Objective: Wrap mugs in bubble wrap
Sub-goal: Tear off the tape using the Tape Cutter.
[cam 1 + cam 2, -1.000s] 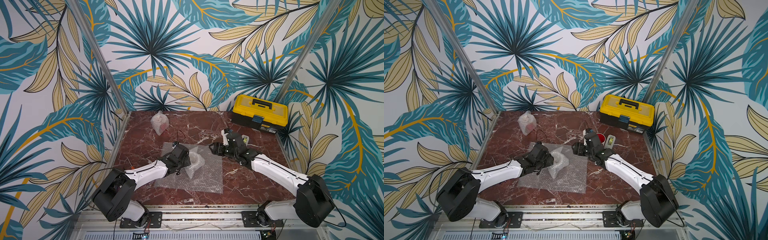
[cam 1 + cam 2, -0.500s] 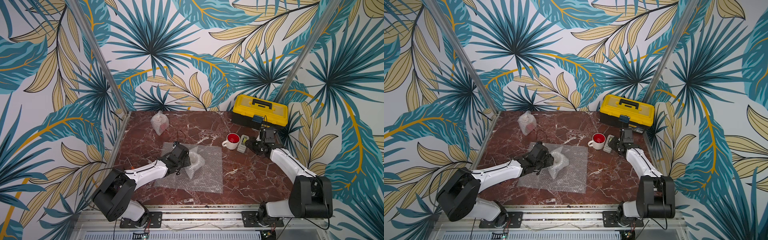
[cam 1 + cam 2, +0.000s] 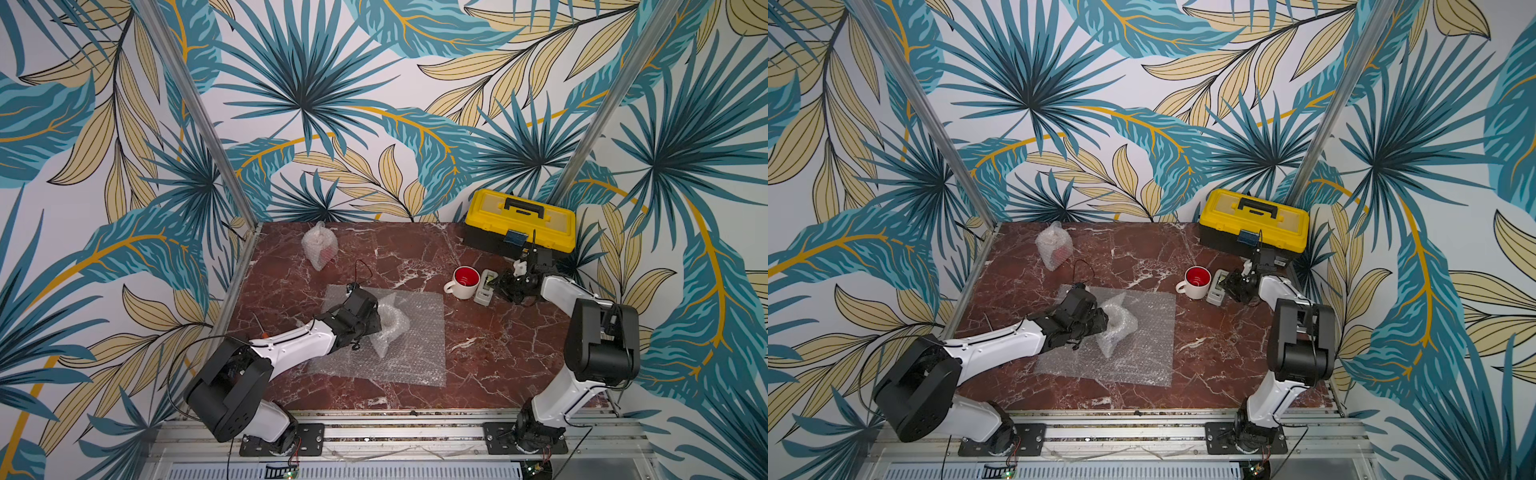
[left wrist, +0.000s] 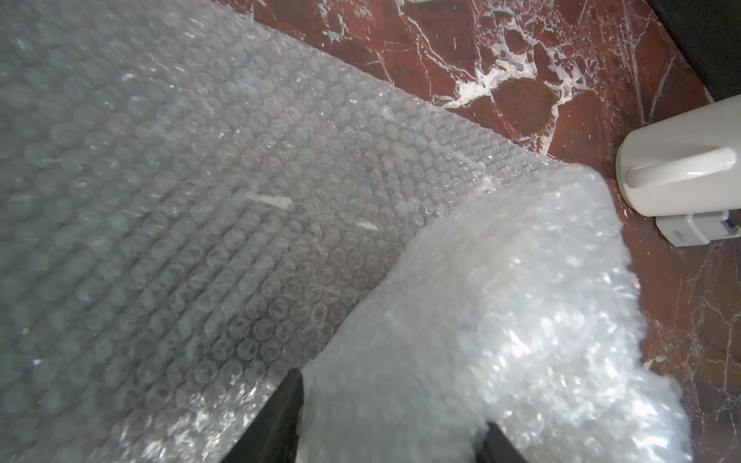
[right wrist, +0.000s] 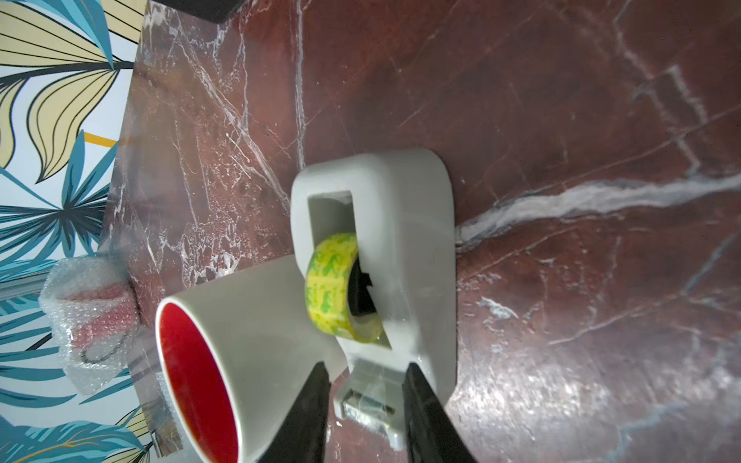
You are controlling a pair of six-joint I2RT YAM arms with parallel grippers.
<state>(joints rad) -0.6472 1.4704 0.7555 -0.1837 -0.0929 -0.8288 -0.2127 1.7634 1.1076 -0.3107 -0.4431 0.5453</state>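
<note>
Palm-leaf wallpaper [image 3: 303,83] surrounds a red marble tabletop [image 3: 478,365].

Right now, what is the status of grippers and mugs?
Left gripper part open around bubble-wrap bundle. Right gripper straddles tape dispenser, grip unclear. White mug unwrapped, beside dispenser.

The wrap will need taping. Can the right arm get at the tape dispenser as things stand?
Probably yes: the right gripper sits at the dispenser, jaws either side of its cutter end. The mug stands close beside the dispenser, not between them.
</note>
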